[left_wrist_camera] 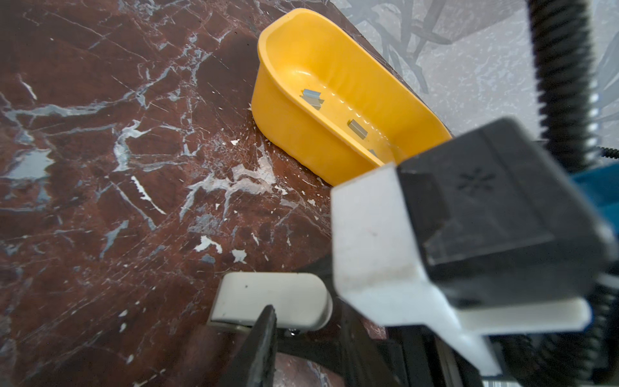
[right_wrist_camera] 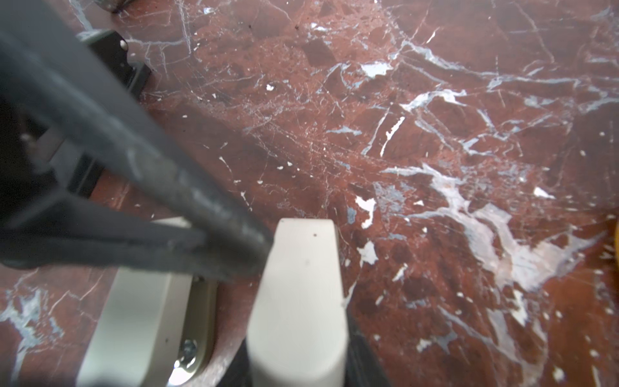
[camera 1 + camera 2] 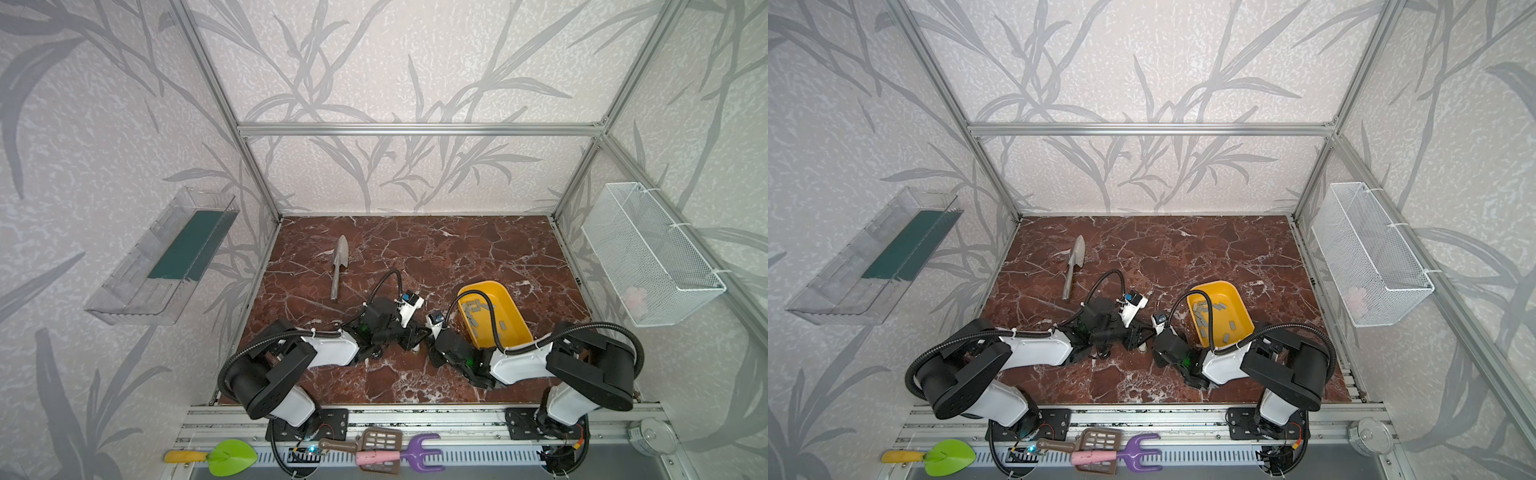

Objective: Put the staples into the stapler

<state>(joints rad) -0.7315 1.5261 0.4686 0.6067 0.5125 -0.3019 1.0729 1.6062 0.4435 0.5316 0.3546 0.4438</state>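
Left end effector (image 3: 415, 337), right end effector (image 3: 431, 338): tips huddled, grip unreadable | stapler indiscernible | staples (image 3: 1202, 319) part-hidden by cable (image 3: 1211, 328)

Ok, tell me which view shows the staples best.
A top view: the staples lie spread across the yellow tray. The left wrist view shows a few staples over the tray wall; the right wrist view shows none.

This is looking like a robotics test cell. Aluminium framing (image 3: 415, 129) is enclosing wallpapered panels (image 3: 374, 62) and a marble-patterned tabletop (image 3: 436, 249). The left arm (image 3: 332, 349) and right arm (image 3: 519, 361) are sitting bolted to a front rail (image 3: 415, 415).
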